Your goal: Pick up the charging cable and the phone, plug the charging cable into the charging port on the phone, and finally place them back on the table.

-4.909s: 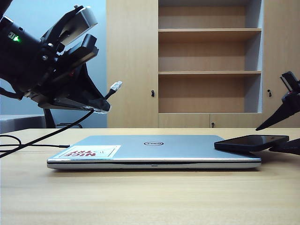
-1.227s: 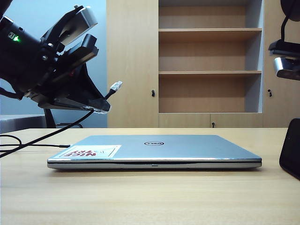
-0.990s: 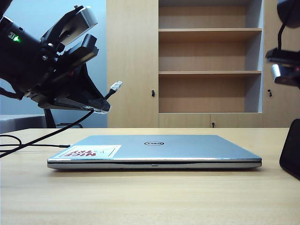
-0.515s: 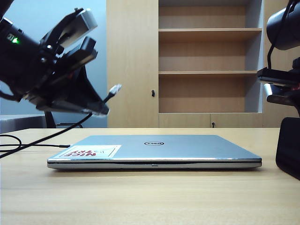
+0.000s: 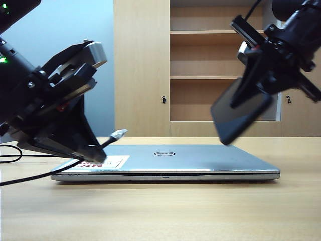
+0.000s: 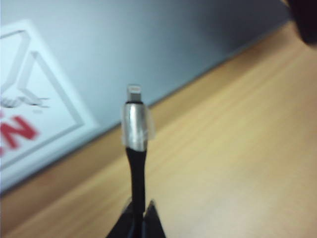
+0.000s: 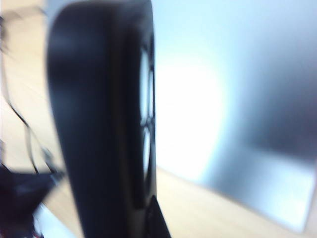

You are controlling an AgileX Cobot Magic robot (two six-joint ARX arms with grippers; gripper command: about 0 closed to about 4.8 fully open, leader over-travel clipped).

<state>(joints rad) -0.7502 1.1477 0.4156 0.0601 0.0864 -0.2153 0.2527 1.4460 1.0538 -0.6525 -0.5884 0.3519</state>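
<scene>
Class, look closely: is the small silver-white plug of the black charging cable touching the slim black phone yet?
Apart. The exterior view shows the silver-white plug, held by the left tool, low at the left, while the black phone hangs in the right tool, clear background between them.

The left gripper (image 5: 98,156) hangs low over the silver closed laptop's (image 5: 165,159) left end, clamped on the thin black charging cable (image 6: 135,171). The right gripper (image 5: 251,88), above its right half, grips the slim black phone (image 5: 239,113) tilted.

The surface (image 5: 165,211) is pale wood grain with a matt look, and the shelf cabinet (image 5: 145,65) behind is the same light wood. The laptop (image 5: 190,158) has a smooth, brushed silver metal lid bearing a paper sticker (image 5: 108,161). The charging cable (image 6: 135,168) is matt black rubbery cord ending in a shiny metal plug (image 6: 134,119), and the phone (image 5: 241,115) is glossy black.
</scene>
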